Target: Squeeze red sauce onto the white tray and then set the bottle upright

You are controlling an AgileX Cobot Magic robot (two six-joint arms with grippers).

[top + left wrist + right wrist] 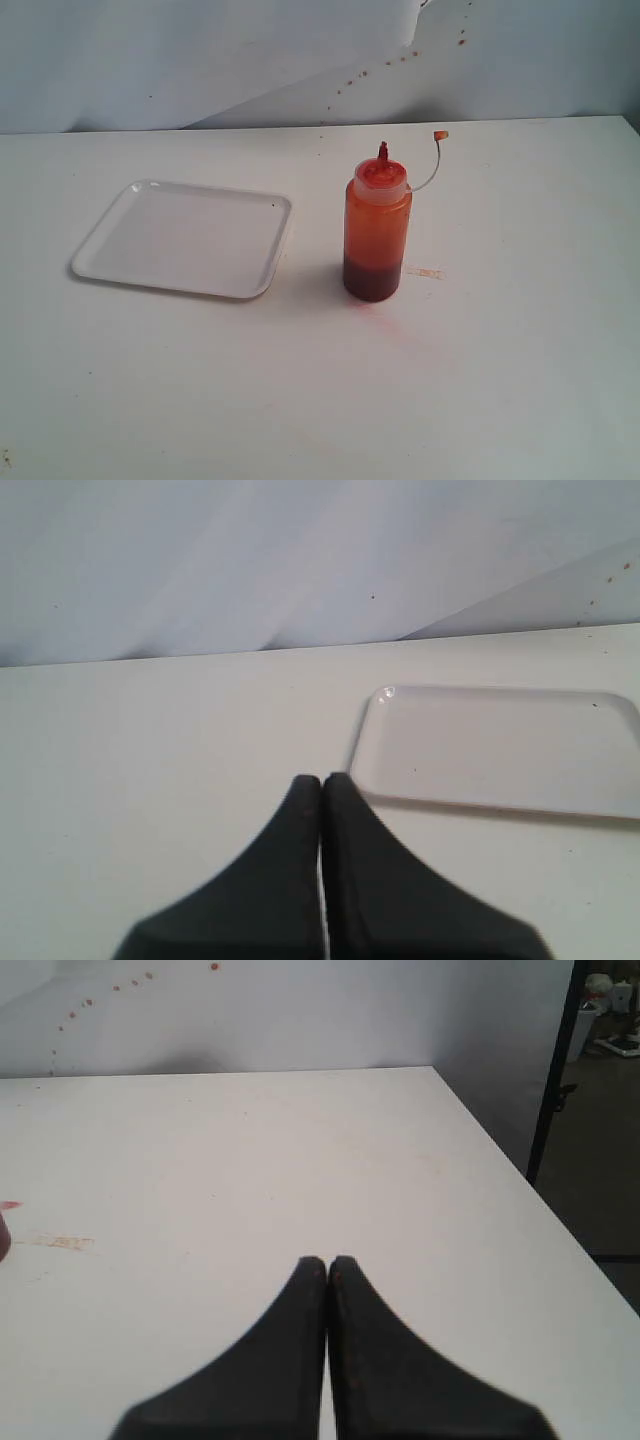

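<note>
One upright bottle (pixel 377 235), ungripped | left gripper (pixel 322 779) near white tray (pixel 500 748)

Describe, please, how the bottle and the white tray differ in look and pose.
The bottle stands tall and upright; the white tray lies flat and low. The bottle is translucent orange-red with dark red sauce at its bottom; the white tray is plain opaque white. Both rest on the table, apart.

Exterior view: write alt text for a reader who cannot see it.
An orange-red squeeze bottle stands upright on a white table, its tethered cap off the nozzle, dark red sauce in its bottom. A white tray lies apart to its left, no sauce visible on it.
</note>
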